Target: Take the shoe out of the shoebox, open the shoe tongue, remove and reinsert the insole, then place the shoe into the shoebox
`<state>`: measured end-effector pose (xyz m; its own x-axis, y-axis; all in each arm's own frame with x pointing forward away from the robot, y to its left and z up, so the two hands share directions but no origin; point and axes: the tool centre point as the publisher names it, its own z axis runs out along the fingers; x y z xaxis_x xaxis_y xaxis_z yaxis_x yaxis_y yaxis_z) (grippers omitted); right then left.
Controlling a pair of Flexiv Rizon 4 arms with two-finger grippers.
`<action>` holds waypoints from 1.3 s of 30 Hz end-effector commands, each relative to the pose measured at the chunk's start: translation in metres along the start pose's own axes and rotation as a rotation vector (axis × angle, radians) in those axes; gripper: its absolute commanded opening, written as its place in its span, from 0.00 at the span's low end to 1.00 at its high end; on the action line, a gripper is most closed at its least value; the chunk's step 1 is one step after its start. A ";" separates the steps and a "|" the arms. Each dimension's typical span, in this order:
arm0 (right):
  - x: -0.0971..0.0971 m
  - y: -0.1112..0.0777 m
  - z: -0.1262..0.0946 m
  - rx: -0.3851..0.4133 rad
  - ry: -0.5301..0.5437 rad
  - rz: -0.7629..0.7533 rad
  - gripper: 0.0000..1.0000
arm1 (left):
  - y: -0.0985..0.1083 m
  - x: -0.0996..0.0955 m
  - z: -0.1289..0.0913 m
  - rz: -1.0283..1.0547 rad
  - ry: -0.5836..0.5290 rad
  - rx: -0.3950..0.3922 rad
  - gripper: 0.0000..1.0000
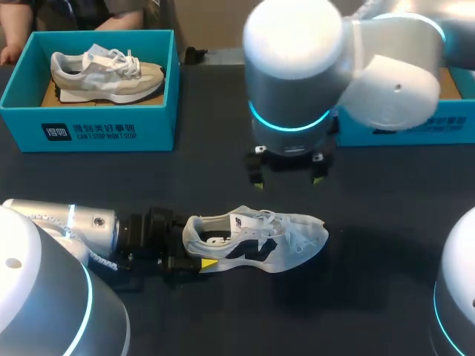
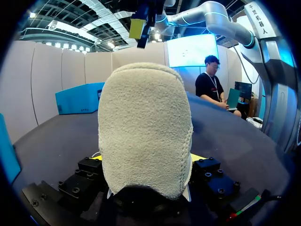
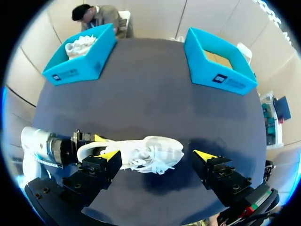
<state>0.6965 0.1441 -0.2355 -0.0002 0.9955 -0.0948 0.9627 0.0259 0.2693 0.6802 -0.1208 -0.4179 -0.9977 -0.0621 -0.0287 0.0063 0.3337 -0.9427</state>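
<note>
Far-left box [image 1: 96, 130] holds beige shoe [image 1: 104, 73]. Left gripper [image 1: 194, 254] clamps heel of white shoe [image 1: 260, 241] mid-table; right gripper [image 1: 288, 178] above, wide open

1 dark table under soft, even light.
The table [image 1: 89, 185] has a matte top of deep navy-grey, plain and unpatterned, spanning the head view from side to side. In the right wrist view its outline looks rounded, and the colour reads as a lighter slate blue. The light falls from above and is diffuse: 1 blurred shadow [image 1: 364, 256] darkens the top just right of the middle, its edges fading gradually into the surface.
</note>
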 end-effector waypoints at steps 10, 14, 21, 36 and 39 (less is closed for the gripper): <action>0.073 -0.021 0.031 0.051 -0.103 -0.032 1.00 | 0.003 -0.002 0.001 0.000 0.002 -0.005 0.00; 0.083 -0.028 0.038 0.063 -0.129 -0.016 1.00 | 0.003 -0.002 0.001 0.000 0.002 -0.005 0.00; 0.094 -0.037 0.051 0.060 -0.176 0.013 1.00 | 0.003 -0.002 0.001 0.000 0.002 -0.005 0.00; 0.104 -0.053 0.076 0.081 -0.265 0.087 1.00 | 0.003 -0.002 0.001 0.000 0.002 -0.005 0.00; 0.105 -0.053 0.084 0.088 -0.274 0.093 1.00 | 0.003 -0.002 0.001 0.000 0.002 -0.005 0.00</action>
<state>0.6743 0.2218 -0.3268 -0.1069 0.9768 -0.1853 0.9812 0.1338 0.1390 0.6801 -0.1209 -0.4179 -0.9977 -0.0620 -0.0286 0.0063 0.3336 -0.9427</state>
